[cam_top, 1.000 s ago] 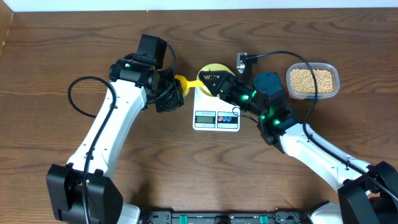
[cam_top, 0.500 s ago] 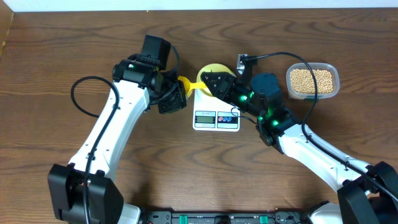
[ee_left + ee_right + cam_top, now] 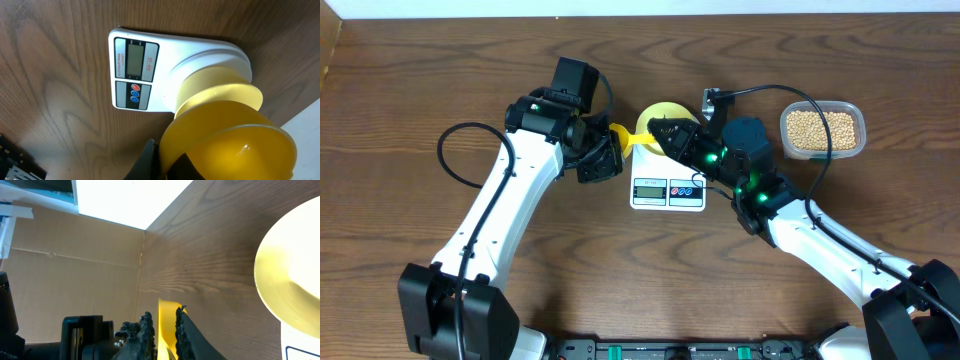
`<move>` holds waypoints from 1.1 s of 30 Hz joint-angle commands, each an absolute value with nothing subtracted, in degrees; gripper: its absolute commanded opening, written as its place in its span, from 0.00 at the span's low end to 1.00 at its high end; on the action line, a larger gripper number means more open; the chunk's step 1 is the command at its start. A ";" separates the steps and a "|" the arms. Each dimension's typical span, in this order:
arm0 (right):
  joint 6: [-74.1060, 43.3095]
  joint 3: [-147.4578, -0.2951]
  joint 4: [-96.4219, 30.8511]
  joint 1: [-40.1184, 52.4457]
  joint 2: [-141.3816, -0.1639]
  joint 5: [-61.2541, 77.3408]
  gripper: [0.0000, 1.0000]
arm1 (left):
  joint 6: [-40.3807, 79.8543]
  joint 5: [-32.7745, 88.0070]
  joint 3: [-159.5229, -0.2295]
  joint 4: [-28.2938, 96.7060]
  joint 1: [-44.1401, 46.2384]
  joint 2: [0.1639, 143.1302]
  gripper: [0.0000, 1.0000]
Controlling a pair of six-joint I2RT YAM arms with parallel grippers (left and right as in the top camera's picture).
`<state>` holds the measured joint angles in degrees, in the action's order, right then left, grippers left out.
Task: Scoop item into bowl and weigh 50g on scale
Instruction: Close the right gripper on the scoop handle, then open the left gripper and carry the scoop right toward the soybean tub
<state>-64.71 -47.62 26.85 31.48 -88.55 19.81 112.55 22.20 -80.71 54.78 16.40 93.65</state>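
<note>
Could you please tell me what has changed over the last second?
The left gripper, holding the yellow scoop, shifted slightly rightward toward the bowl on the scale. The right gripper, bowl, scale and tub of beans stayed where they were.

Overhead: fixed high above the bench (image 3: 400, 100), facing straight down, far enough back to take in both arms, the scale (image 3: 668, 186) and the bowl (image 3: 665, 112).
Left wrist: on the left arm, very near, looking down on scale and bowl past the yellow scoop (image 3: 235, 150).
Right wrist: low and close, facing across the bench through the right tool (image 3: 162, 330), with the bowl at the frame's right edge.
Shared: all three see the bowl; overhead and left wrist both see the scale's display.
</note>
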 commanded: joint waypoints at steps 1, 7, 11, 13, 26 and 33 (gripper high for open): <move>-63.57 -48.60 26.76 31.94 -88.53 19.42 0.12 | 113.21 22.06 -81.12 54.94 16.49 92.58 0.08; -63.57 -48.60 26.72 31.94 -88.53 19.66 0.07 | 113.23 22.04 -81.12 54.94 16.47 92.58 0.08; -63.53 -48.60 26.70 31.94 -88.53 19.64 0.02 | 113.23 22.04 -81.12 54.94 16.47 92.58 0.08; -63.55 -48.60 26.35 31.94 -88.53 19.64 0.01 | 113.23 22.04 -81.12 54.94 16.47 92.58 0.08; -62.46 -48.60 26.15 31.86 -88.53 19.59 0.01 | 113.21 22.06 -81.12 54.96 16.47 92.58 0.62; -59.00 -48.60 26.13 29.63 -88.51 20.14 0.01 | 107.22 22.11 -81.12 54.92 16.40 92.55 0.88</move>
<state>-62.24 -47.62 26.15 30.83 -88.55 19.90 111.22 22.22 -80.71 54.81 16.40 93.65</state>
